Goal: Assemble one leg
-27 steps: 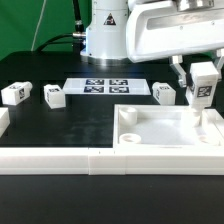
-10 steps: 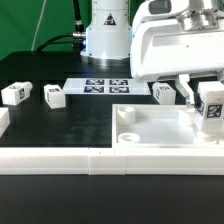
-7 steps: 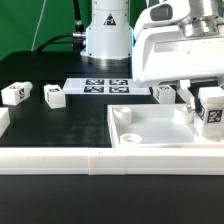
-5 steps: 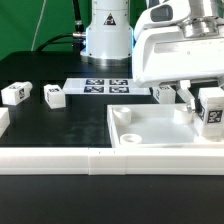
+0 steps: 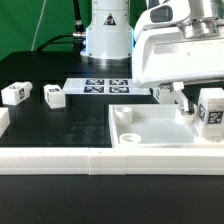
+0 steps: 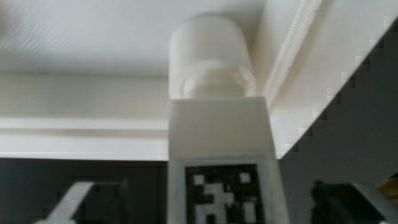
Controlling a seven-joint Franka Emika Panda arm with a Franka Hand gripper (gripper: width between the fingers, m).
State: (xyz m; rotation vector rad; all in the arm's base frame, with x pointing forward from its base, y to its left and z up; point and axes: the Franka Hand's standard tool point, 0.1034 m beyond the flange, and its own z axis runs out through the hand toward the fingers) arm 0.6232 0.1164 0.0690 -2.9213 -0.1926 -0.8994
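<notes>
A white leg (image 5: 211, 111) with a black-and-white tag stands upright on the front right corner of the large white panel (image 5: 150, 128). My gripper (image 5: 205, 104) straddles it with the jaws open. One finger (image 5: 181, 99) stands a small gap to the left of the leg; the other is cut off by the picture's edge. In the wrist view the leg (image 6: 221, 150) sits between my fingertips (image 6: 71, 200) without touching either, its rounded end in the panel's corner socket. My gripper (image 6: 210, 203) holds nothing.
Three more legs lie on the black table: two at the exterior view's left (image 5: 14, 94) (image 5: 54, 96) and one behind the panel (image 5: 164, 93). The marker board (image 5: 104, 86) lies at the back. A white rail (image 5: 60, 161) runs along the front.
The gripper carried the leg down and to the exterior view's right onto the panel's corner. In the last second the visible finger moved away from the leg, which stays standing.
</notes>
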